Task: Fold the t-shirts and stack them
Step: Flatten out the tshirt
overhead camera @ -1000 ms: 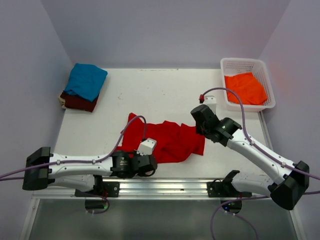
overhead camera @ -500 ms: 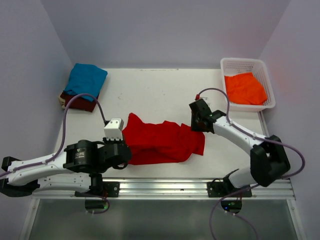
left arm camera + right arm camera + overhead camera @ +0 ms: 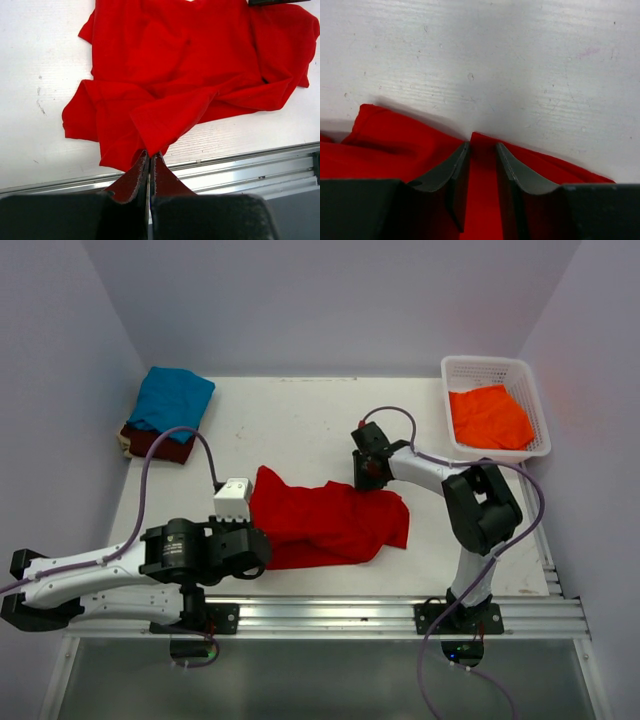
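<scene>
The bright red t-shirt [image 3: 330, 525] lies crumpled on the white table near the front. My left gripper [image 3: 266, 548] is shut on its near left hem, and in the left wrist view [image 3: 150, 154] the cloth [image 3: 190, 75] spreads away from the closed jaws. My right gripper [image 3: 368, 478] is at the shirt's far right edge. In the right wrist view [image 3: 482, 146] a ridge of red cloth [image 3: 395, 135] fills the narrow gap between the jaws. The teal blue t-shirt [image 3: 172, 400] lies folded on the dark maroon t-shirt [image 3: 155, 443] at the far left. The orange t-shirt [image 3: 488, 415] is in the basket.
The white lattice basket [image 3: 480, 362] stands at the far right corner. The metal rail [image 3: 330, 612] runs along the table's front edge just in front of the red shirt. The right arm is folded back with its elbow [image 3: 485, 510] raised right of the shirt.
My right gripper has moved down and left along the shirt's far edge, its arm folding back. My left gripper has shifted left to the shirt's near left hem.
</scene>
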Robot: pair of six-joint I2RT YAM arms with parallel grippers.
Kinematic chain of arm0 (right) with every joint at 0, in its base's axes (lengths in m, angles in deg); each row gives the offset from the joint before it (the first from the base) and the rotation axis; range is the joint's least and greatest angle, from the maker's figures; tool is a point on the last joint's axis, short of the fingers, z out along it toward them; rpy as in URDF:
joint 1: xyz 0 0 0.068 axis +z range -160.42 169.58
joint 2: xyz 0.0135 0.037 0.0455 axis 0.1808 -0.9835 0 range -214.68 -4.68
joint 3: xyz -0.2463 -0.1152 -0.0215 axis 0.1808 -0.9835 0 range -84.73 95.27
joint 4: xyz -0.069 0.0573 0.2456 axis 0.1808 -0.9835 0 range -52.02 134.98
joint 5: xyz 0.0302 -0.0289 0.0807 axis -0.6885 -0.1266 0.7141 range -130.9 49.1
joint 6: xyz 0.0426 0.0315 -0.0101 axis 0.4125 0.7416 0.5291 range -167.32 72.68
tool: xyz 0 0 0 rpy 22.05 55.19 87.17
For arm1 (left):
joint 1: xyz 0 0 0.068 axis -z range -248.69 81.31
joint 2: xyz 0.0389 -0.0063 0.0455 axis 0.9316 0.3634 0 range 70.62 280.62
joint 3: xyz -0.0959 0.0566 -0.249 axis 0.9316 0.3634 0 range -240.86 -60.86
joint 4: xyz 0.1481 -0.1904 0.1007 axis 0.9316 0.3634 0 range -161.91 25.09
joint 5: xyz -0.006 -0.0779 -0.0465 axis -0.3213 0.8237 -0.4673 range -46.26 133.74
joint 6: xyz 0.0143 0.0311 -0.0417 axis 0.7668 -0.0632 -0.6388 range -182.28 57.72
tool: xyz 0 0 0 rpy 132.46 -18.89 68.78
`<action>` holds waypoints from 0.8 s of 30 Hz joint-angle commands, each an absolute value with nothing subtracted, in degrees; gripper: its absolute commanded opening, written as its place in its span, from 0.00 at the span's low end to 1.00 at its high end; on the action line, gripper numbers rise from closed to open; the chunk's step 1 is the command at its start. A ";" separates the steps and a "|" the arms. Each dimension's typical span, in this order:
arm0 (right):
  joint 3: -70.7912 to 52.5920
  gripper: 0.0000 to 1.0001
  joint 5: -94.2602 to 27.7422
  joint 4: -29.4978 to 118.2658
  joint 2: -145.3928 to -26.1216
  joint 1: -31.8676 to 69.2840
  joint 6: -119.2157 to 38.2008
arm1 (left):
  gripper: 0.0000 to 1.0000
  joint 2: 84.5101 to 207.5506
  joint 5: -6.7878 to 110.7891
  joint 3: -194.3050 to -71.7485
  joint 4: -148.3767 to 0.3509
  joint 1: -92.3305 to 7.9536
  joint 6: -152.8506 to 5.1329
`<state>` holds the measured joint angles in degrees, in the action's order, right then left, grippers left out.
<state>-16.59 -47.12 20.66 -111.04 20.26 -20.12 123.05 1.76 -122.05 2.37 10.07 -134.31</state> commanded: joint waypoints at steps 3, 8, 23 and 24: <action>-13.72 0.33 -46.44 21.43 -113.04 20.26 -21.39 | 0.00 121.95 -0.73 -122.21 2.45 9.89 -136.72; -13.98 0.36 -47.84 20.02 -112.87 20.17 -22.01 | 0.00 121.78 -1.00 -121.42 1.83 9.89 -136.72; -18.20 0.00 -58.45 15.81 -94.92 20.26 -20.60 | 0.00 118.62 -6.34 -121.85 1.92 9.89 -137.34; -19.07 0.00 -60.31 15.19 -91.81 20.26 -20.60 | 0.00 118.18 -7.49 -122.46 2.27 9.89 -137.34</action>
<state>-18.52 -52.36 18.08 -105.69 20.30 -21.21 120.14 -0.73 -120.49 2.28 10.10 -135.20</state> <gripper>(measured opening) 0.014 0.009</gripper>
